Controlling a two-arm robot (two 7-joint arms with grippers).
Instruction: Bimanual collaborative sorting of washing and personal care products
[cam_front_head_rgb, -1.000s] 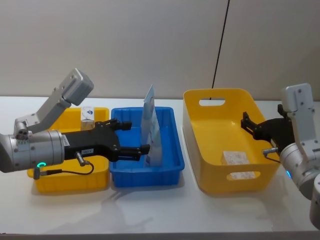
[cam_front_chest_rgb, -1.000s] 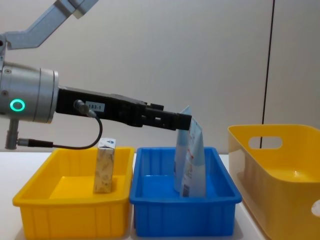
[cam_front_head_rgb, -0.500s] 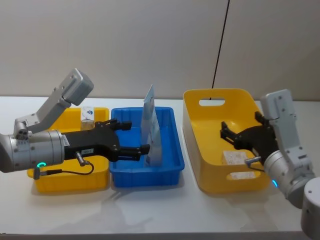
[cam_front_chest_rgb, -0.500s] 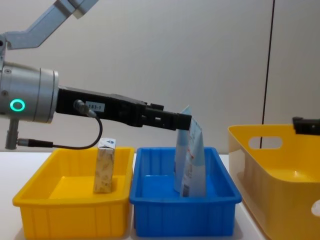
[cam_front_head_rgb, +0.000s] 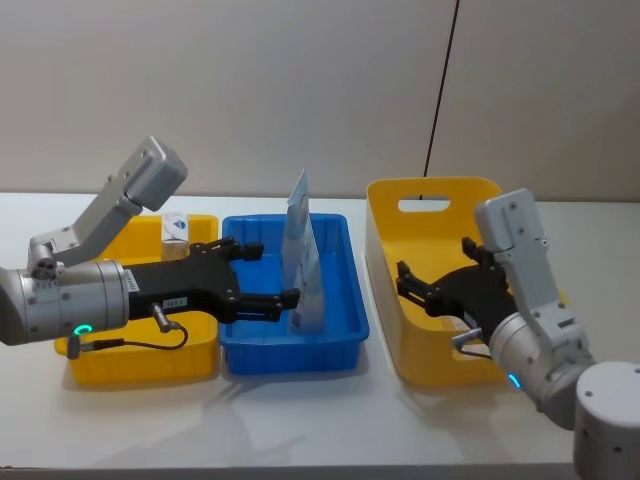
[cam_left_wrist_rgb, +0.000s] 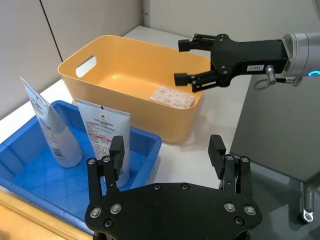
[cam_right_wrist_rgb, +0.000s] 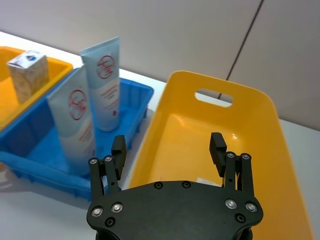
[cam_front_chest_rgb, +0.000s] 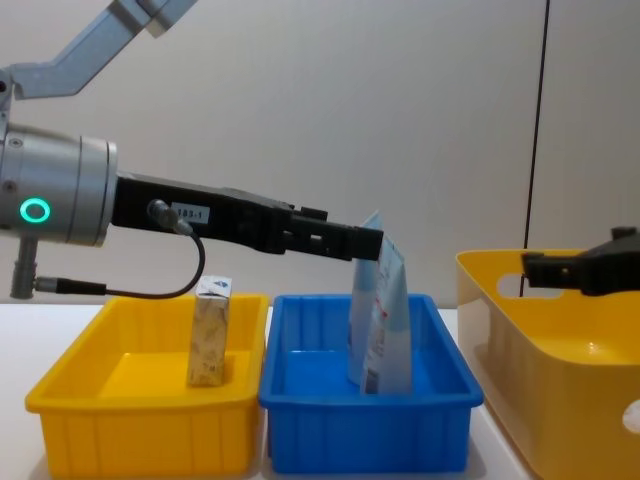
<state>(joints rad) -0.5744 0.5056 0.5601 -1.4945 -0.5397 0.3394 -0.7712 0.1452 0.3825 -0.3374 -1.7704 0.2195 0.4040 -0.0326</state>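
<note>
Three containers sit in a row on a white table (cam_front_head_rgb: 300, 420). On my left, a yellow tray (cam_front_head_rgb: 140, 365) holds one beige carton (cam_front_chest_rgb: 209, 345) standing upright. The middle blue tray (cam_front_head_rgb: 300, 355) holds a light-blue tube (cam_left_wrist_rgb: 106, 135) and a second tube (cam_left_wrist_rgb: 52, 127), both upright. My left gripper (cam_front_head_rgb: 270, 272) hangs over this tray just beside the tubes, jaws spread, gripping nothing. On my right, a large yellow basket (cam_left_wrist_rgb: 175, 125) holds a second carton (cam_left_wrist_rgb: 172, 96) lying flat. My right gripper (cam_left_wrist_rgb: 182, 61) hovers above the basket, jaws spread wide and empty.
</note>
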